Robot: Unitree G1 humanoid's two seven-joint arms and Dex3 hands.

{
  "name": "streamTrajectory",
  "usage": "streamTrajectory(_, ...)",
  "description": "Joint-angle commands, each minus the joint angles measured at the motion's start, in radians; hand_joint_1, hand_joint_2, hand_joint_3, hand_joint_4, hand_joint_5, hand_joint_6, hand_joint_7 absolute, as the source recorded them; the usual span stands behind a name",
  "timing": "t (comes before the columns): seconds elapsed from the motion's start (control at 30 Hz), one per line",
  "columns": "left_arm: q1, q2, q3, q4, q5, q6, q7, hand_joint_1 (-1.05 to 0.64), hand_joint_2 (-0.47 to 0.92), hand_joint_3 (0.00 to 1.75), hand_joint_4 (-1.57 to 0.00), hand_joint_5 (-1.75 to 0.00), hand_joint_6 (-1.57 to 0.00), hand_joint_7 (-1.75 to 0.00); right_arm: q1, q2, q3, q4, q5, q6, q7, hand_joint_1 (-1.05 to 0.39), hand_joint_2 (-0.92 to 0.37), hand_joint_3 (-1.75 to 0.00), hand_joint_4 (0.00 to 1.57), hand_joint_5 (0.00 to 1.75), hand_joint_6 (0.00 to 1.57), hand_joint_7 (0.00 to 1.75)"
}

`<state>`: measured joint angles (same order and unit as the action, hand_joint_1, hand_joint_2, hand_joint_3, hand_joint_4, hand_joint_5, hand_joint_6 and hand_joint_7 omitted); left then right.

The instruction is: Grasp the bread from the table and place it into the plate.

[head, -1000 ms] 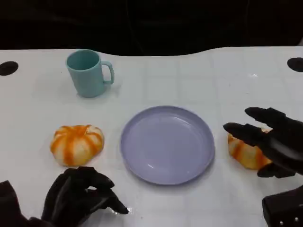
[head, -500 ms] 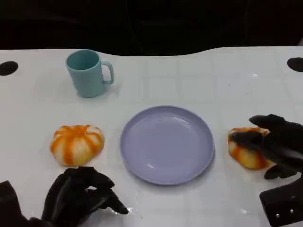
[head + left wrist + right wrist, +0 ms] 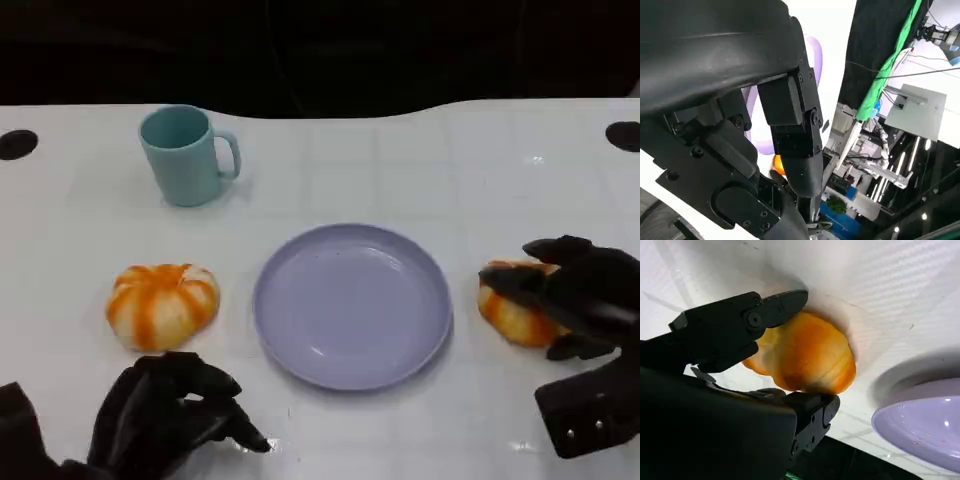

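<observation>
Here the right hand [image 3: 575, 300] wraps its fingers [image 3: 772, 307] over and under a bread [image 3: 510, 315] still resting on the white table [image 3: 400, 170], just beside the right rim of the lavender plate [image 3: 352, 305]; the right wrist view shows black fingers touching the orange crust on two sides. The left hand [image 3: 170, 415] lies near the table's front edge with its fingers curled in, holding nothing, just in front of the second bread [image 3: 162, 303]. The plate sits between the two breads and has nothing in it. A teal mug [image 3: 186, 154] stands upright farther back on the left, handle pointing right; its inside looks bare. In all: two breads, one plate, one mug.
</observation>
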<state>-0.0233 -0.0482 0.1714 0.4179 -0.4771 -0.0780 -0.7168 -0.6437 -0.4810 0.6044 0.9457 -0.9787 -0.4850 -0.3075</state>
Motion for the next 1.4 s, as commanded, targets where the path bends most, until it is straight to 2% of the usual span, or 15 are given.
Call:
streamTrajectory(0.03,0.007,0.01,0.004,-0.01,0.004,-0.008,0.013,-1.02,0.56,0.0,-1.57,-0.51,-1.57,-0.29,-0.014,0.022,0.005,0.066,0.017,-0.026,-0.111,-0.28,-0.86,-0.02,0.61,0.26,0.68,0.09)
streamTrajectory(0.07,0.007,0.01,0.004,-0.01,0.004,-0.009,0.014,-1.02,0.56,0.0,-1.57,-0.51,-1.57,-0.29,-0.016,0.025,0.006,0.079,0.017,-0.037,-0.152,-0.27,-0.87,-0.02,0.69,0.31,0.75,0.1)
streamTrajectory(0.17,0.008,0.01,0.003,-0.014,0.003,-0.005,0.016,-1.02,0.56,0.0,-1.57,-0.51,-1.57,-0.29,-0.025,0.029,0.011,0.118,0.013,-0.085,-0.264,-0.25,-0.91,-0.04,0.71,1.11,1.01,0.07)
streamTrajectory(0.2,0.009,0.01,0.004,-0.015,0.001,-0.003,0.016,-1.02,0.56,0.0,-1.57,-0.51,-1.57,-0.29,-0.029,0.03,0.014,0.13,0.011,-0.099,-0.292,-0.24,-0.92,-0.04,0.74,1.31,1.09,0.09)
streamTrajectory(0.33,0.01,0.011,0.002,-0.018,0.003,-0.003,0.017,-1.02,0.56,0.0,-1.57,-0.51,-1.57,-0.29,-0.04,0.029,0.022,0.163,0.012,-0.13,-0.353,-0.23,-0.92,-0.15,0.78,1.69,1.23,0.17)
streamTrajectory(0.37,0.01,0.011,0.002,-0.017,0.004,-0.005,0.016,-1.02,0.56,0.0,-1.57,-0.51,-1.57,-0.29,-0.042,0.029,0.023,0.166,0.014,-0.133,-0.359,-0.23,-0.91,-0.2,0.8,1.72,1.22,0.26)
streamTrajectory(0.4,0.01,0.011,0.002,-0.016,0.003,-0.006,0.015,-1.02,0.57,0.0,-1.57,-0.51,-1.57,-0.29,-0.043,0.029,0.025,0.168,0.015,-0.135,-0.363,-0.22,-0.86,-0.39,0.84,1.74,0.93,0.95)
streamTrajectory(0.43,0.011,0.011,0.002,-0.019,0.003,-0.006,0.014,-1.02,0.57,0.0,-1.57,-0.5,-1.57,-0.28,-0.045,0.028,0.027,0.167,0.014,-0.133,-0.372,-0.22,-0.83,-0.47,0.86,1.74,0.78,1.28)
streamTrajectory(0.47,0.013,0.012,0.001,-0.021,0.002,-0.004,0.014,-1.02,0.57,0.0,-1.57,-0.5,-1.57,-0.28,-0.046,0.028,0.029,0.166,0.013,-0.132,-0.383,-0.22,-0.78,-0.56,0.87,1.74,0.69,1.51)
streamTrajectory(0.53,0.014,0.012,0.0,-0.022,0.004,-0.007,0.014,-1.02,0.57,0.0,-1.57,-0.5,-1.57,-0.28,-0.046,0.027,0.033,0.163,0.009,-0.131,-0.411,-0.2,-0.64,-0.79,0.88,1.75,0.62,1.7)
streamTrajectory(0.73,0.012,0.011,0.0,-0.019,0.005,-0.012,0.014,-1.03,0.57,0.0,-1.57,-0.5,-1.57,-0.27,-0.044,0.027,0.038,0.155,0.004,-0.125,-0.466,-0.19,-0.5,-0.93,0.86,1.75,0.61,1.75)
streamTrajectory(0.87,0.014,0.01,-0.005,-0.023,0.013,-0.014,0.023,-1.04,0.57,0.0,-1.57,-0.51,-1.57,-0.28,-0.038,0.029,0.019,0.151,0.027,-0.15,-0.521,-0.18,-0.47,-0.99,0.87,1.75,0.63,1.75)
streamTrajectory(1.07,0.014,0.009,-0.008,-0.027,0.012,-0.011,0.031,-1.05,0.57,0.0,-1.57,-0.52,-1.57,-0.29,-0.019,0.025,-0.044,0.093,0.119,-0.261,-0.512,-0.11,-0.35,-1.19,0.9,1.75,0.67,1.73)
streamTrajectory(1.27,0.011,0.011,-0.006,-0.019,0.01,-0.016,0.026,-1.05,0.57,0.0,-1.57,-0.51,-1.57,-0.29,0.013,0.031,-0.089,-0.019,0.183,-0.331,-0.456,-0.05,-0.28,-1.33,0.94,1.75,0.75,1.66)
streamTrajectory(1.4,0.011,0.011,-0.004,-0.02,0.006,-0.009,0.025,-1.05,0.57,0.0,-1.57,-0.51,-1.57,-0.28,0.035,0.051,-0.113,-0.099,0.221,-0.351,-0.391,-0.04,-0.25,-1.39,0.95,1.75,0.73,1.69)
